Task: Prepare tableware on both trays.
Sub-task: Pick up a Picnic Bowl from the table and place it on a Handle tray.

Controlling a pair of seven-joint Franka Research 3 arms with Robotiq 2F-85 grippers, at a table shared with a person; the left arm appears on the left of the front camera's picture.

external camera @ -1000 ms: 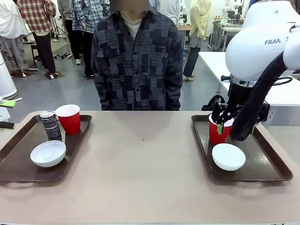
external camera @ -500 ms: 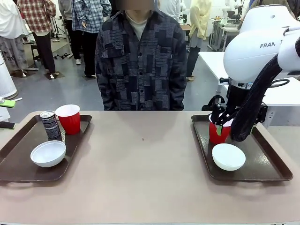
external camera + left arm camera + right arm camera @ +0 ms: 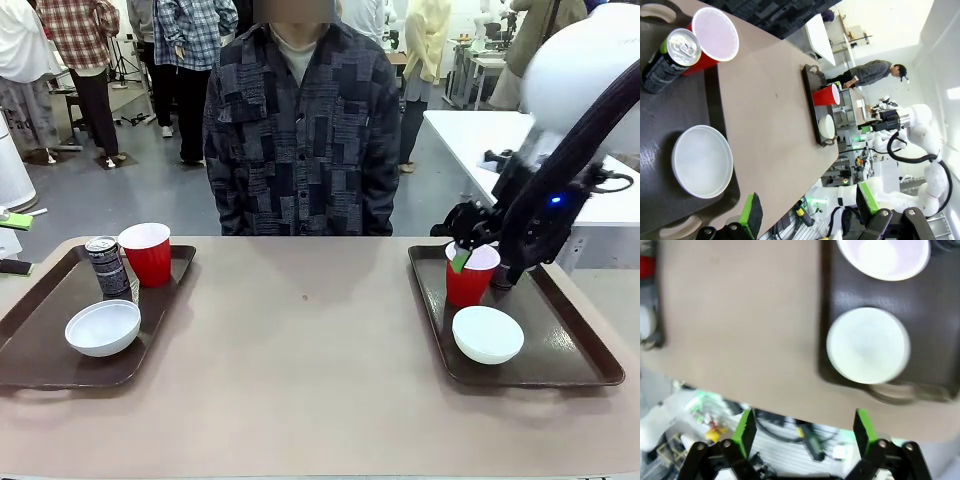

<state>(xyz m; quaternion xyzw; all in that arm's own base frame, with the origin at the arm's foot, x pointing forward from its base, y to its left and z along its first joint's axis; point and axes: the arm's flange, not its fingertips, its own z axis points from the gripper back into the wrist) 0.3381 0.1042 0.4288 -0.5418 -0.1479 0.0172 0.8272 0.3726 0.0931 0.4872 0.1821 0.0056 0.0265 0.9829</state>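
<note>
- Left gripper (image 3: pixel 807 217): jaws stood wide apart and held nothing. Beyond its fingers lay the left tray (image 3: pixel 40 330) with a white bowl (image 3: pixel 702 161); farther on stood a dark can (image 3: pixel 669 59) and a red cup (image 3: pixel 710 39), side by side.
- Right gripper (image 3: pixel 470 245): jaws spread fully and empty, hovering well above the table, nearer the robot than the second red cup (image 3: pixel 468 282) on the right tray (image 3: pixel 570 350).
- Second white bowl (image 3: pixel 487 334): sat just nearer the robot than that cup, below the gripper.
</note>
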